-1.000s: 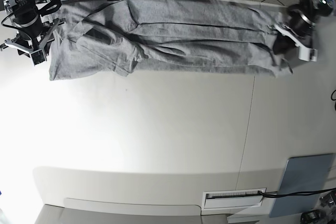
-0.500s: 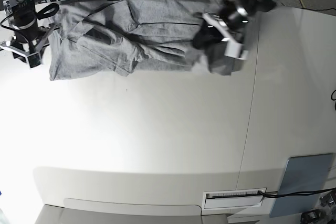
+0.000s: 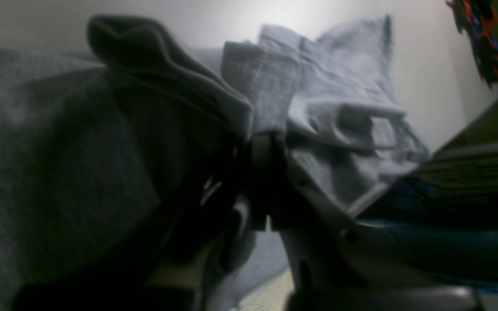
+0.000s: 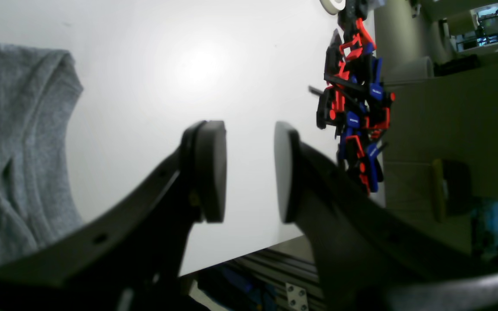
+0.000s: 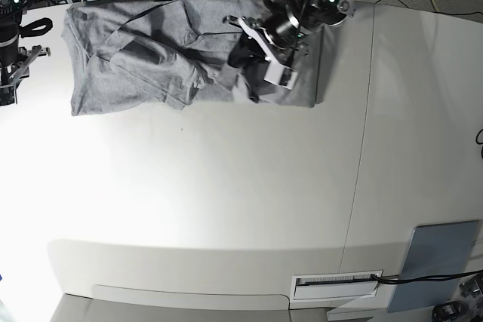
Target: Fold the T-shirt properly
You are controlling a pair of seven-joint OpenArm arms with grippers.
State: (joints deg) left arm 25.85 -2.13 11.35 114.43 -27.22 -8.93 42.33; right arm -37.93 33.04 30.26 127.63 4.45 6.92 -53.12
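Grey heathered cotton of the T-shirt point(image 5: 151, 65) is seen along the upper edge of the white table point(image 5: 226, 201), from upper left to upper centre of the base view. One end has been carried over from the upper right by the left gripper point(image 5: 260, 54), which is clamped on a bunch of the cloth point(image 3: 249, 108); a crosswise fold seems half made. The right gripper point(image 4: 249, 172) has been drawn back to the far left edge, parted and holding nothing. No lettering can be read.
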